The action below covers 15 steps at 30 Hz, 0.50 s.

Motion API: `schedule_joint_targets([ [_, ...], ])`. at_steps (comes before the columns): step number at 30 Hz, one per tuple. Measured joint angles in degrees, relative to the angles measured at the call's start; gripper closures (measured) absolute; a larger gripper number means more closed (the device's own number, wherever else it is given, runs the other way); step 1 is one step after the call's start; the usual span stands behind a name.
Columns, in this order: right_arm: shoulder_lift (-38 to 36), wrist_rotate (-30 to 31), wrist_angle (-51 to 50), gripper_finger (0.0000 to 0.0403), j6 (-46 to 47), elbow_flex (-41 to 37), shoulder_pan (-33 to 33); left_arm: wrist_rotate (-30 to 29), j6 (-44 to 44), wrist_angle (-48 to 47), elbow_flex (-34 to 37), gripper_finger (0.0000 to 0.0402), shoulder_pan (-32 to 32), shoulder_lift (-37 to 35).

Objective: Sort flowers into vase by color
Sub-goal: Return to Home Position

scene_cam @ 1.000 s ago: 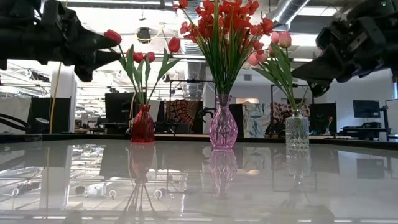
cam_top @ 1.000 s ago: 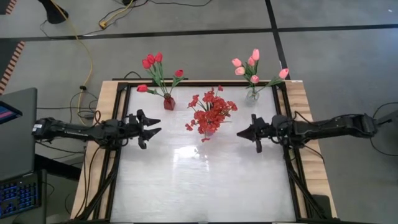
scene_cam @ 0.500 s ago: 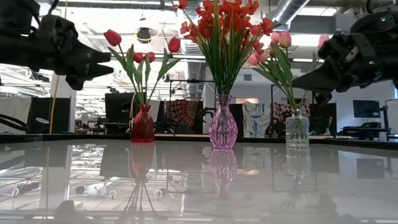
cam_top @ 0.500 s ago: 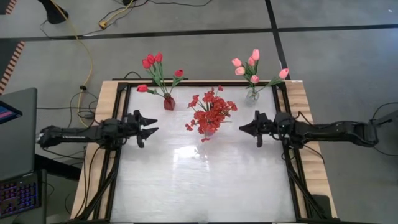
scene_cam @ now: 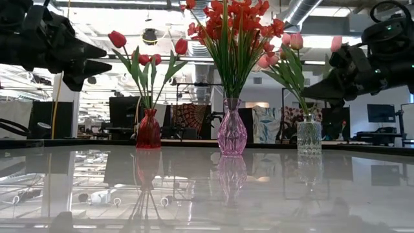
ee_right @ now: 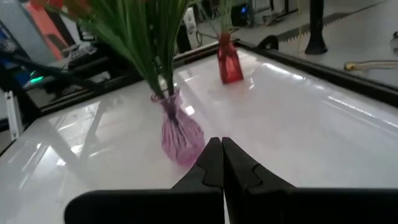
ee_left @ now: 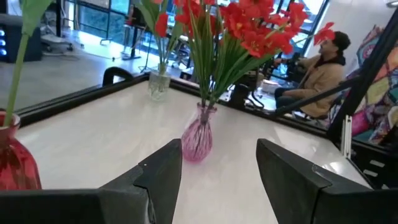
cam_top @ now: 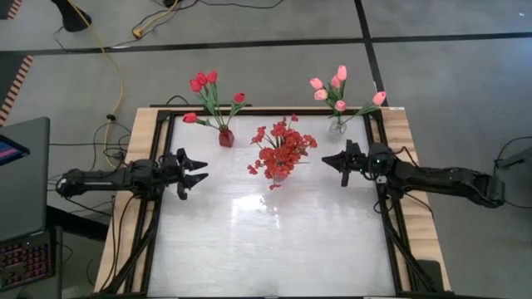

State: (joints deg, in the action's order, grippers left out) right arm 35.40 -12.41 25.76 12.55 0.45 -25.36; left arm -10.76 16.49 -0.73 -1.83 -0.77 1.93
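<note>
Three vases stand along the table's far part, stems inside them. A red vase (cam_top: 225,137) holds red tulips (cam_top: 205,85). A pink glass vase (scene_cam: 232,134) holds a red bunch of small blossoms (cam_top: 283,149). A clear vase (cam_top: 337,127) holds pink tulips (cam_top: 337,87). My left gripper (cam_top: 204,171) hovers open at the table's left side, pointing level at the pink vase (ee_left: 199,134), with nothing between its fingers (ee_left: 163,175). My right gripper (cam_top: 326,159) hovers shut and empty to the right of the red bunch, near the clear vase.
The glossy white tabletop (cam_top: 274,241) stretches toward the near edge, inside a dark frame (cam_top: 384,216). A laptop (cam_top: 23,178) sits off the table's left side. A seated person (ee_left: 314,68) shows in the room beyond the table.
My right gripper has swung toward the table's far edge, closer to the clear vase, and sunk a little, staying shut. My left gripper has drawn back slightly toward the left edge, still open. The vases and flowers have not moved.
</note>
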Motion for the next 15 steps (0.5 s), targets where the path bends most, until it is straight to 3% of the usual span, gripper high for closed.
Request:
schedule_joint_targets([
  [7,0.0,0.1,3.4,0.0384,2.0,0.0,0.3,-0.1,1.5,0.0,0.0,0.0207,2.6,-0.2],
  [10,-1.9,-1.9,-3.5,0.0384,3.3,0.2,0.4,0.0,3.1,0.0,0.0,0.0207,4.1,-0.2],
  [15,-11.2,3.7,-15.1,0.0384,1.5,0.4,1.8,-0.1,4.2,0.0,0.0,0.0207,6.2,-0.2],
])
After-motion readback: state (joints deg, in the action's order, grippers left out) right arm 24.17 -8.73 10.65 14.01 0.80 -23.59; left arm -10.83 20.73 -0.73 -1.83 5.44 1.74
